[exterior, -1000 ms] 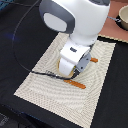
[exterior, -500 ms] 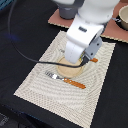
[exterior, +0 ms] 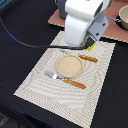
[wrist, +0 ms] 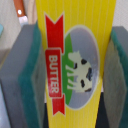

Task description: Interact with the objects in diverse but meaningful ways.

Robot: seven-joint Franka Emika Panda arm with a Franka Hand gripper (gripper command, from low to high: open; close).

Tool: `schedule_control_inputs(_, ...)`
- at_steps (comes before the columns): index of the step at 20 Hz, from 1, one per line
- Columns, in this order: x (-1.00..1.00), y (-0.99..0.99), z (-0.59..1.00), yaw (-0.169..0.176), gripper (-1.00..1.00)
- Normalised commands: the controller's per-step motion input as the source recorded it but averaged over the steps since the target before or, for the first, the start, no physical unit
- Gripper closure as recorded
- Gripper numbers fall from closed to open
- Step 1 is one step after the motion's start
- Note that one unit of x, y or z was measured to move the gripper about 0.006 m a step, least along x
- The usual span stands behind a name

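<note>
Up it comes! The white robot arm has risen clear of the woven beige placemat [exterior: 75,70] since half a second ago, when its hand hung low over the mat's middle, and it now sits toward the mat's far edge. The hand [wrist: 75,75] is clamped on the flat yellow rectangular butter box [wrist: 72,65], teal-faced pads [wrist: 36,90] pressed against both long sides, the red "BUTTER" ribbon and a little cow plain in the wrist view. In the exterior view only a sliver of that yellow box [exterior: 90,45] peeks out beneath the arm, above the far edge of the mat and no longer touching it.

With the arm lifted away, the round tan plate [exterior: 69,65] is uncovered at the mat's centre. The wooden-handled fork [exterior: 66,80] lies just beside the plate on its near side; the wooden-handled knife [exterior: 82,57] lies beside it on the far side. Past the mat, on a reddish-brown board [exterior: 112,27] at the black table's [exterior: 22,30] far corner, stands a grey pot [exterior: 123,16], well apart.
</note>
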Motion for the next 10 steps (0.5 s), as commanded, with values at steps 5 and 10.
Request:
schedule_control_inputs(5, -0.46, -0.94, -0.13, 0.000, 1.00)
schedule_control_inputs(10, -0.40, -0.82, -0.39, 0.004, 1.00)
